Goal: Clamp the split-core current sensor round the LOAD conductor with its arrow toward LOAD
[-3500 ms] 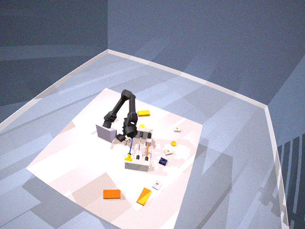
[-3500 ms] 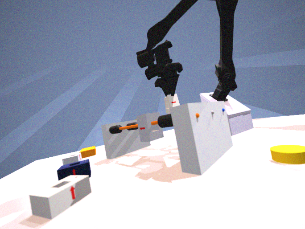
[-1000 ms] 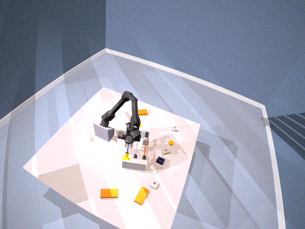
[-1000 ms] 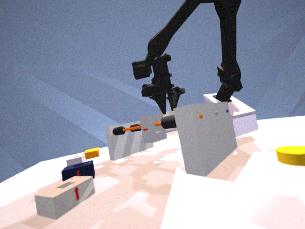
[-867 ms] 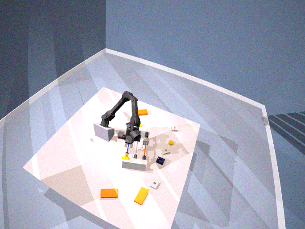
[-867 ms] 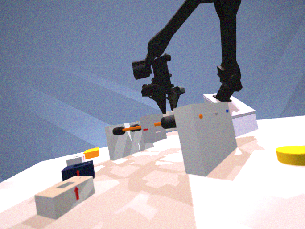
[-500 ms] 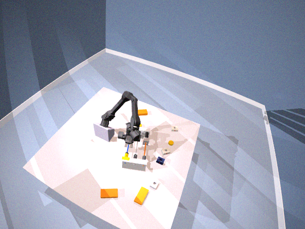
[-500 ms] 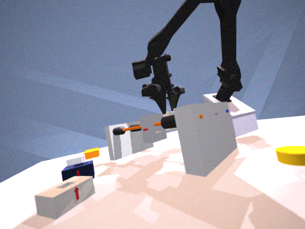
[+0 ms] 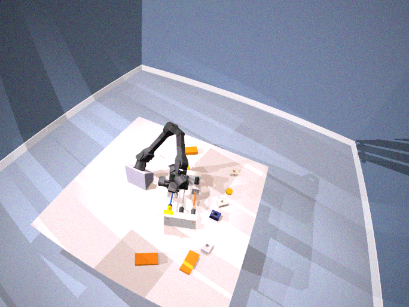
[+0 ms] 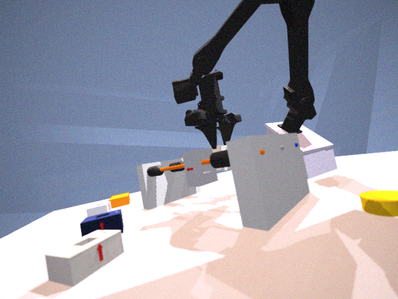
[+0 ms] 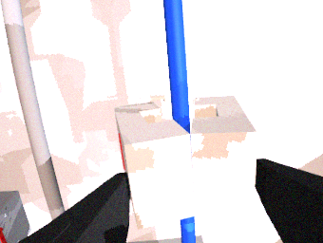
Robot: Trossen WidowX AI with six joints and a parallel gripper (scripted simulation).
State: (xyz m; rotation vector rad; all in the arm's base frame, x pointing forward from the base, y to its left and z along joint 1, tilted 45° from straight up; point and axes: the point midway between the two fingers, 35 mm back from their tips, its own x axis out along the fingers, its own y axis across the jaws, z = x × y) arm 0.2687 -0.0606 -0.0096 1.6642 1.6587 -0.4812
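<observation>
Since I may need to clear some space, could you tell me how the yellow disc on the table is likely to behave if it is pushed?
The yellow disc lies flat on a broad face, so it would probably slide rather than tip. Its round rim might let it turn as it slides. It looks solid and stiff, with no visible bend.
</observation>
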